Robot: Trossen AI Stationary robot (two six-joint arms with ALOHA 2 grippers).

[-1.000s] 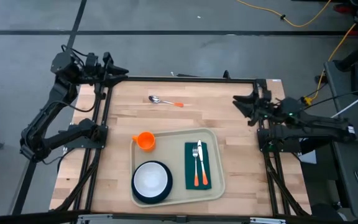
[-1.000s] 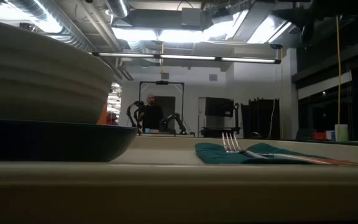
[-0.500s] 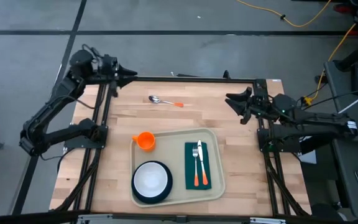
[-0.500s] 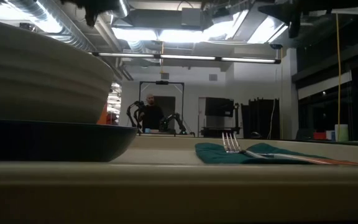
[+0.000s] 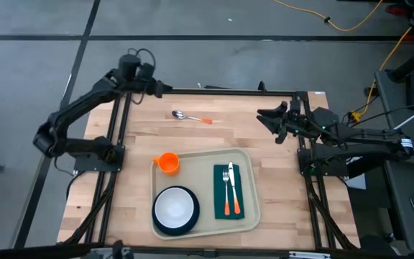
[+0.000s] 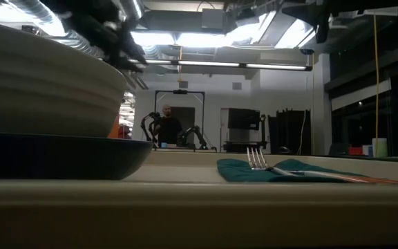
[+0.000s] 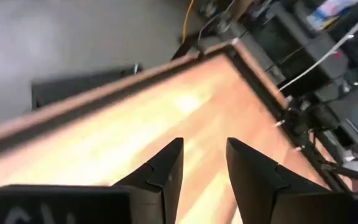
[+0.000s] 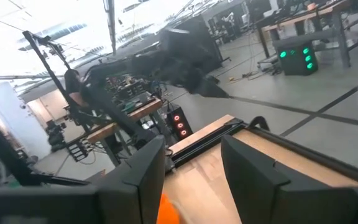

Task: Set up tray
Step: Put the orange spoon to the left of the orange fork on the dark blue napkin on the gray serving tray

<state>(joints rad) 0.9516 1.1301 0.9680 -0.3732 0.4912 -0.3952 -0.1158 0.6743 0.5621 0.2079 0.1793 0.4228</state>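
Wooden table [image 5: 142,144] bearing cream tray [image 5: 246,216]; both pincers, left [image 5: 165,88], right [image 5: 263,116], open, empty.

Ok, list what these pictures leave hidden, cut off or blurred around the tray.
- Low view: the bowl and plate fill the near side, cut off by the edge, hiding the orange cup but for a sliver.
- Low view: the spoon is out of sight behind the tray rim.
- Left wrist view: the tabletop is motion-blurred; no dishes show.
- Right wrist view: the left arm is a blur; only an orange scrap shows between the fingers.
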